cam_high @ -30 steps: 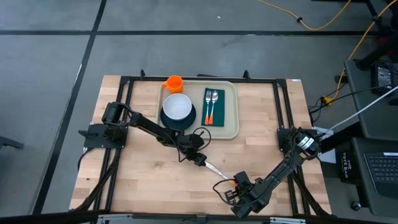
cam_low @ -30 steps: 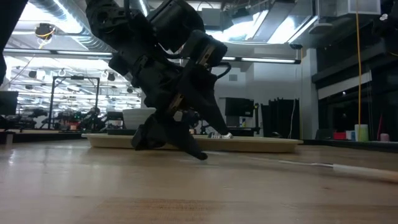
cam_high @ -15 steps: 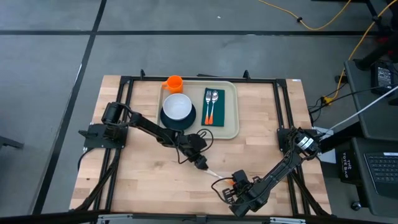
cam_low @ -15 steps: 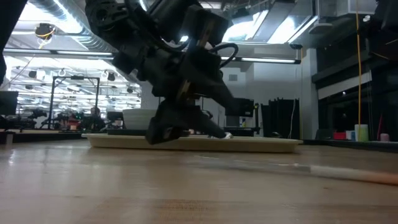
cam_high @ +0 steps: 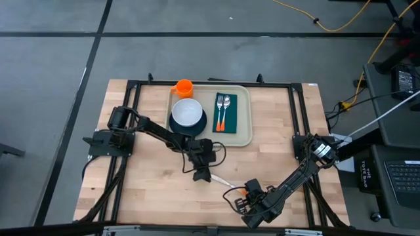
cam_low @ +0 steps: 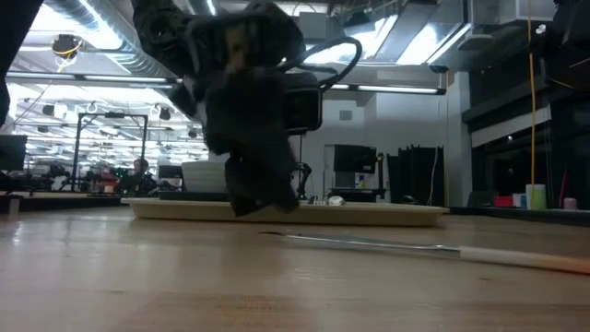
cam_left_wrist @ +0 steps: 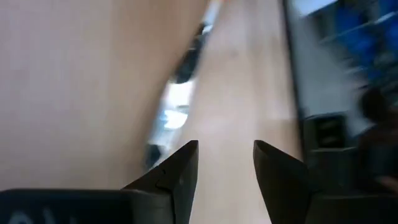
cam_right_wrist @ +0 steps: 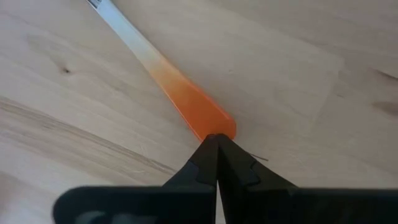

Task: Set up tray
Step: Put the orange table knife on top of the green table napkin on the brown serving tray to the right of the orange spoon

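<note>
Two things are changing at once around the knife (cam_high: 226, 183). It is lying flat on the bare table in the lower middle of the high view. The left gripper (cam_high: 201, 174), which a second ago was sitting over the blade, is now sliding off toward the left of the frame and turning as it goes. Its jaws are also narrowing from a wide spread to a partial one.

In the left wrist view we are seeing its fingers (cam_left_wrist: 180, 168) standing apart with only tabletop between them. The blurred blade is lying ahead of the tips, not inside them. So we are judging that this arm is not holding the knife and is most likely lining up afresh for a grasp along the blade.

The right gripper (cam_high: 246, 195) is waiting low in the frame, to the right of the left one. Its jaws are pressed together to a point. In the right wrist view that point is touching, or just about touching, the end of the orange handle, but pinching nothing.

The tray (cam_high: 248, 111) is sitting in the upper middle of the high view, well apart from both grippers. It is already carrying a dark plate (cam_high: 177, 128) with a white bowl (cam_high: 188, 113) on it. Beside them a green napkin (cam_high: 231, 124) is bearing a fork and spoon (cam_high: 223, 105). An orange cup (cam_high: 183, 87) is standing in the tray's upper left corner. By our reckoning the knife is the piece left to place.
</note>
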Tool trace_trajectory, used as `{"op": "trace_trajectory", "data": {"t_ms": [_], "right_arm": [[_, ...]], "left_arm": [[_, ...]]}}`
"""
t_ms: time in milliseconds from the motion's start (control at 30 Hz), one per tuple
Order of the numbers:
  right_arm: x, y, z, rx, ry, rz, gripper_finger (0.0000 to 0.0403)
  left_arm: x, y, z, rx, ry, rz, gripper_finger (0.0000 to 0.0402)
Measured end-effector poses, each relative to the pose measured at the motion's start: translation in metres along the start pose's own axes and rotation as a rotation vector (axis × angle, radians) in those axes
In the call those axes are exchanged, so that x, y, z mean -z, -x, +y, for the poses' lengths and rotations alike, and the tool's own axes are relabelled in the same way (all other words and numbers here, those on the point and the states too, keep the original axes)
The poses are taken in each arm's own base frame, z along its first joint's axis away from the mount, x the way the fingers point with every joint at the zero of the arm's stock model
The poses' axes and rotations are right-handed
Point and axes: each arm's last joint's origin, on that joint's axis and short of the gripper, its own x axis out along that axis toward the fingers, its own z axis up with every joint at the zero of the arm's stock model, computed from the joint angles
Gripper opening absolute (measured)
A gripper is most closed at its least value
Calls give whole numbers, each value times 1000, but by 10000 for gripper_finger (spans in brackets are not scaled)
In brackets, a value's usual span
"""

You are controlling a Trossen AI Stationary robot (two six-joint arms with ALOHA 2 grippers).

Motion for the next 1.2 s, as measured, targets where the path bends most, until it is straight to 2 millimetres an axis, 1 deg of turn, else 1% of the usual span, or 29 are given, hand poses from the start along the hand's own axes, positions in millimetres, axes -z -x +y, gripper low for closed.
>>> {"op": "trace_trajectory", "data": {"t_ms": [167,300,467,567,700,833,900,1000,1200], "right_arm": [[0,0,0,-1,1,1,4],[0,0,0,-3,1,1,4],[0,0,0,-5,-4,2,4],[0,0,1,-7,-5,2,4],[0,0,1,-7,-13,2,4],[0,0,1,-8,-27,2,4],[0,0,1,-8,-27,3,4],[0,0,1,-8,-27,3,4],[0,0,1,-9,-27,3,4]], "left_arm": [[6,2,8,-199,-170,15,148],[6,5,4,-272,-284,4,148],[5,10,-10,-335,-443,-22,148],[7,9,-18,-376,-554,-14,148],[19,1,-27,-477,-655,28,148],[29,-7,-35,-623,-757,42,148],[32,-10,-40,-662,-799,35,148],[36,-13,-45,-662,-820,41,150],[36,-12,-43,-652,-770,38,149]]}}
